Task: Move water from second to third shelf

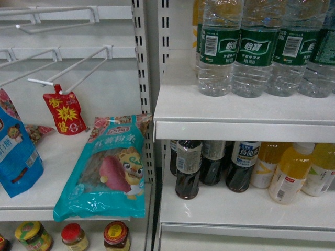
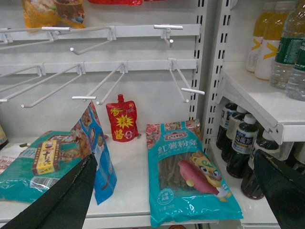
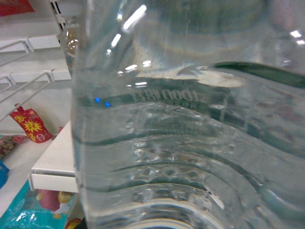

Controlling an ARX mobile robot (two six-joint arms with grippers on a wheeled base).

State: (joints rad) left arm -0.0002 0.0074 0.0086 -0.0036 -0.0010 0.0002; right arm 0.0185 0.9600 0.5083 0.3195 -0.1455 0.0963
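Observation:
A clear ribbed water (image 3: 190, 143) bottle fills almost the whole right wrist view, pressed close to the camera, with part of its green label band across the top. My right gripper's fingers are hidden by the bottle, which sits in its grip. More water bottles (image 1: 255, 47) with green labels stand in a row on the upper right shelf (image 1: 241, 128). My left gripper (image 2: 174, 195) is open and holds nothing. Its black fingers (image 2: 66, 200) hang in front of the left shelf bay. Neither gripper shows in the head view.
Dark drink bottles (image 1: 188, 170) and yellow drink bottles (image 1: 290, 172) stand on the shelf below the water. In the left bay lie a teal noodle bag (image 1: 107, 170), a blue bag (image 1: 15, 151) and a red pouch (image 1: 65, 112) under wire hooks (image 1: 68, 70). Jars (image 1: 73, 236) sit lower.

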